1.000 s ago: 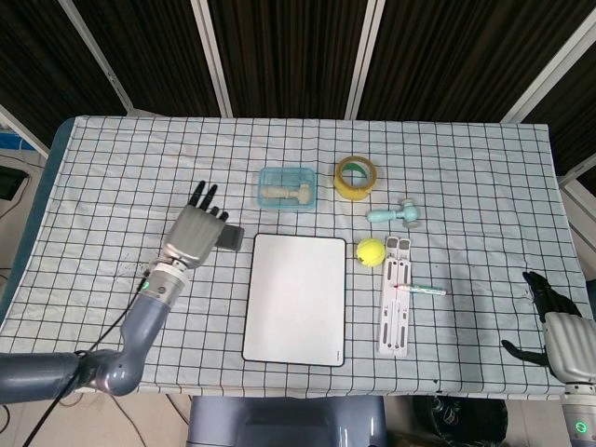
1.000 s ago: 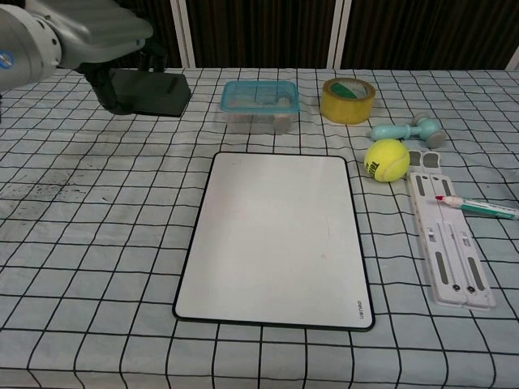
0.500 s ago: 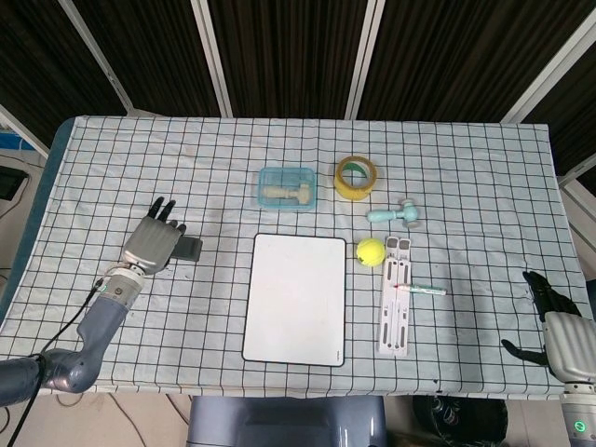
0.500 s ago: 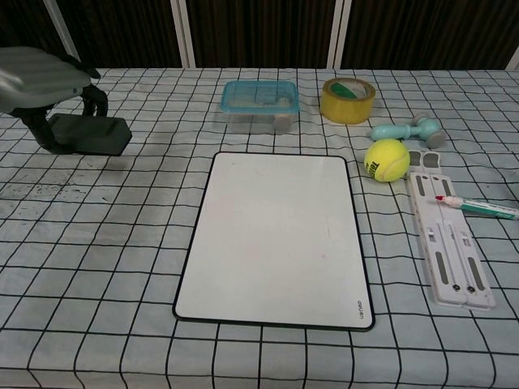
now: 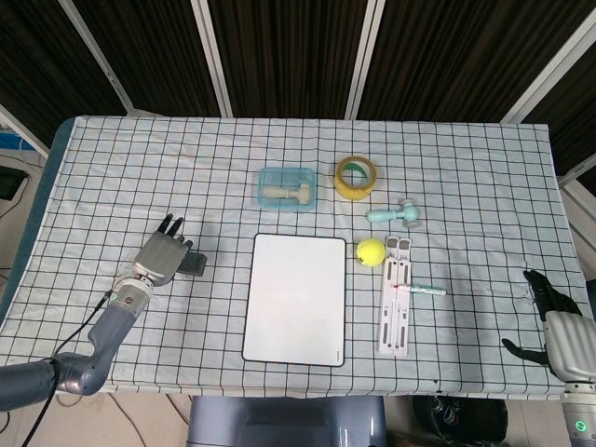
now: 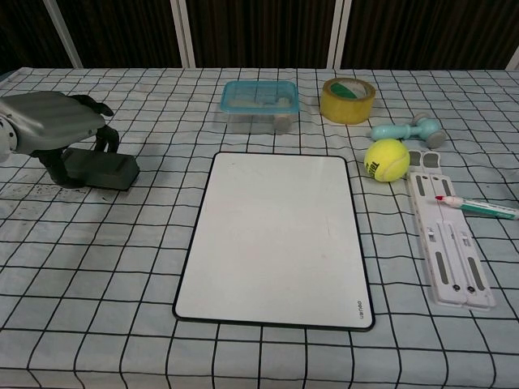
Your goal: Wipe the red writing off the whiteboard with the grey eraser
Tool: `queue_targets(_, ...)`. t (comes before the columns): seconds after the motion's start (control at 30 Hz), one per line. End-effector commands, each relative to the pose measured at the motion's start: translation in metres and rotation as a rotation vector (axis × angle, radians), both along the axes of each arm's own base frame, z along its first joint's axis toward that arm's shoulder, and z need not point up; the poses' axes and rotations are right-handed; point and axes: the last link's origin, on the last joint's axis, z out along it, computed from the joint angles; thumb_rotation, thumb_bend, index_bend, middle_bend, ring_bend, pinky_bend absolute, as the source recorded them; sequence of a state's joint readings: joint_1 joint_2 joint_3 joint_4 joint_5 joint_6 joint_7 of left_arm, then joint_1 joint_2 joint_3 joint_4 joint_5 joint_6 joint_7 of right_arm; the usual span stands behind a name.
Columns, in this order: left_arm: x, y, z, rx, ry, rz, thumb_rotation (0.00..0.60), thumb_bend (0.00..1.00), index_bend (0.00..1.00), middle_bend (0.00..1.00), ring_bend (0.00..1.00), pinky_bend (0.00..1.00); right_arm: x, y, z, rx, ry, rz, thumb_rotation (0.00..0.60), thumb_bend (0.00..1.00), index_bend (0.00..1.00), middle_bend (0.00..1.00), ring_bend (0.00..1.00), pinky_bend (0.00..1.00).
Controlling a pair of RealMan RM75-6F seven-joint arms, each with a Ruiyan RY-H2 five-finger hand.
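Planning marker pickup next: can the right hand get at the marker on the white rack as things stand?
Probably yes. The right hand sits open at the table's near right edge, and only bare cloth lies between it and the marker, which rests across the white rack.

The worktop (image 5: pixel 484 177), draped in a white black-gridded cloth, carries a white rectangular whiteboard (image 5: pixel 295 297) at centre. A grey block eraser (image 5: pixel 195 264) lies at 9 o'clock, a clear blue plastic box (image 5: pixel 287 188) and a yellow tape roll (image 5: pixel 358 177) at 12, and a yellow tennis ball (image 5: pixel 371 250), a white slotted strip (image 5: pixel 395 310) and a teal marker (image 5: pixel 420 290) at 3.
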State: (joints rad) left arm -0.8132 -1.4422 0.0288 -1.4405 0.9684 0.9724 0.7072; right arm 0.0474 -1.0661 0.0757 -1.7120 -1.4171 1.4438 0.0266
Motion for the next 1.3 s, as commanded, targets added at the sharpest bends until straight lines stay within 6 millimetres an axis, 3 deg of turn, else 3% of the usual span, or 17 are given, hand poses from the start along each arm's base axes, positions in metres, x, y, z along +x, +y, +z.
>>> queue_targets(0.03, 0.000, -0.002, -0.002, -0.007, 0.010, -0.005, 0.600, 0.24, 0.30, 0.39, 0.00, 0.01, 0.000, 0.000, 0.000, -0.002, 0.000, -0.001, 0.600, 0.08, 0.06, 0.11, 0.20, 0.21)
queue_targets(0.23, -0.004, -0.008, 0.001, -0.022, 0.064, 0.006, 0.600, 0.12, 0.09, 0.17, 0.00, 0.01, 0.000, 0.000, 0.001, 0.000, 0.000, -0.002, 0.600, 0.08, 0.06, 0.11, 0.20, 0.21)
queue_targets(0.4, 0.007, -0.015, 0.013, -0.015, 0.069, -0.011, 0.600, 0.10, 0.02, 0.10, 0.00, 0.01, 0.000, -0.001, 0.001, -0.003, 0.000, -0.001, 0.600, 0.08, 0.06, 0.11, 0.20, 0.21)
queue_targets(0.6, 0.026, -0.038, 0.050, 0.050, -0.017, -0.039, 0.600, 0.10, 0.00, 0.08, 0.00, 0.01, 0.000, -0.001, 0.001, -0.005, 0.002, 0.001, 0.600, 0.08, 0.06, 0.11, 0.20, 0.21)
queue_targets(0.73, 0.029, -0.065, 0.086, 0.119, -0.073, -0.039, 0.600, 0.10, 0.00, 0.06, 0.00, 0.01, 0.000, -0.001, 0.001, -0.009, 0.010, 0.009, 0.600, 0.08, 0.06, 0.11, 0.20, 0.21)
queue_targets(1.0, 0.009, -0.116, 0.134, 0.180, -0.091, -0.007, 0.600, 0.10, 0.00, 0.04, 0.00, 0.01, 0.000, -0.003, 0.005, -0.044, 0.082, 0.046, 0.600, 0.08, 0.06, 0.09, 0.19, 0.21)
queue_targets(1.3, -0.016, -0.153, 0.165, 0.221, -0.180, -0.041, 0.600, 0.10, 0.00, 0.03, 0.00, 0.01, 0.001, -0.002, 0.004, -0.051, 0.093, 0.065, 0.600, 0.07, 0.06, 0.08, 0.19, 0.21)
